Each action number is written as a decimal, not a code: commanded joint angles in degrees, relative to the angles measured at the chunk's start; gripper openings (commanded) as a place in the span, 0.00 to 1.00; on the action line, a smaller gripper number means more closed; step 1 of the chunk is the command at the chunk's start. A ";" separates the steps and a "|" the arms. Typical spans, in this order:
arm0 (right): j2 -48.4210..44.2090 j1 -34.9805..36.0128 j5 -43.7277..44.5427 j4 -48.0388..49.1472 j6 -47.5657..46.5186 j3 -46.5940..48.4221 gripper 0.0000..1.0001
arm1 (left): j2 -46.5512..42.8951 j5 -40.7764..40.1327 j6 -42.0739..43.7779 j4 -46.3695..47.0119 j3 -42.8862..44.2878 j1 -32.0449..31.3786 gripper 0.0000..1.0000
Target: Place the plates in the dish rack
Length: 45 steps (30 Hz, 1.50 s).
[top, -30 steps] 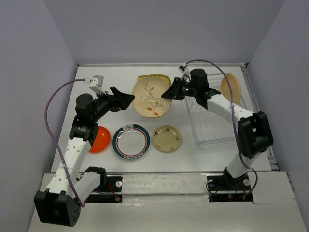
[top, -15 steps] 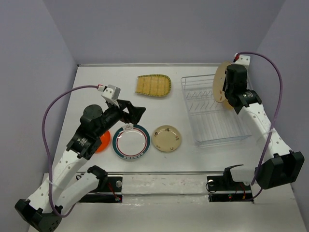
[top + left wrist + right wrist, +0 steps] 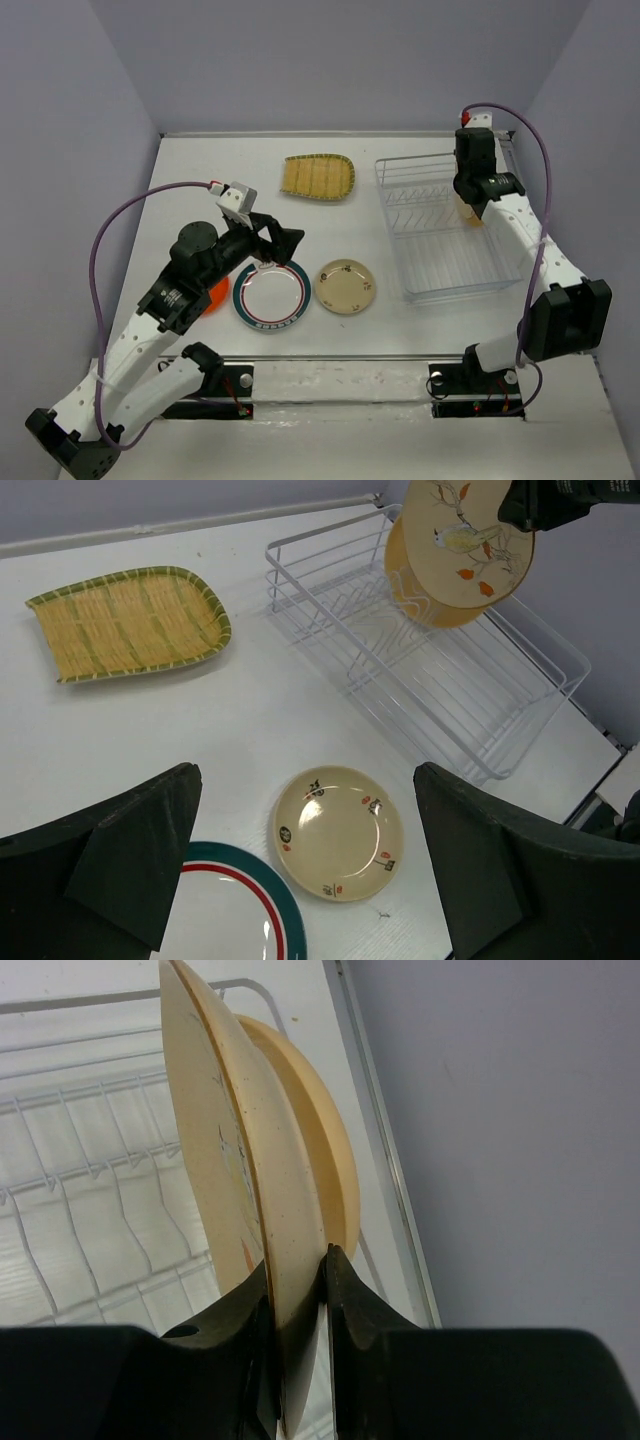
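The dish rack [image 3: 440,255] is taking plates on edge. The cream floral plate [image 3: 215,1160] is hanging upright at its far right corner, just beside the racked tan plate [image 3: 322,1160]. Lowering is probably calling for a vertical rim aligned with a free slot; the right claw [image 3: 297,1272] is pinching the floral plate's rim; the left claw [image 3: 284,236] is gaping wide, empty.

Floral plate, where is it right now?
Left wrist view, top right: the floral plate is held upright by the right gripper at the rack's far right corner, right beside the tan plate.
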 commanded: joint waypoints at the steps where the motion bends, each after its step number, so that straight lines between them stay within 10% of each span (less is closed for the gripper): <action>1: 0.62 -0.17 -0.35 9.44 -2.90 3.32 0.07 | -0.61 -0.98 1.24 1.64 0.08 -0.20 0.99; 15: 6.34 -4.56 -10.80 11.73 2.10 -0.28 0.08 | 0.01 -2.12 1.42 1.64 -0.09 -0.28 0.99; 25: 5.99 -7.82 -13.80 11.12 8.16 -0.38 0.64 | 1.24 -3.00 1.50 1.46 -0.18 -0.20 0.99; 31: -0.93 -7.82 -25.28 7.07 16.85 0.95 0.78 | 1.59 -4.67 1.94 1.11 -0.09 -0.19 0.99; 38: -10.54 6.57 -48.83 18.48 28.64 -8.44 0.71 | -0.16 -12.38 2.47 0.85 -0.09 -0.11 0.99; 45: 3.15 27.33 -54.92 25.17 32.69 -10.48 0.44 | -6.40 -24.97 2.56 1.81 -1.50 0.24 0.99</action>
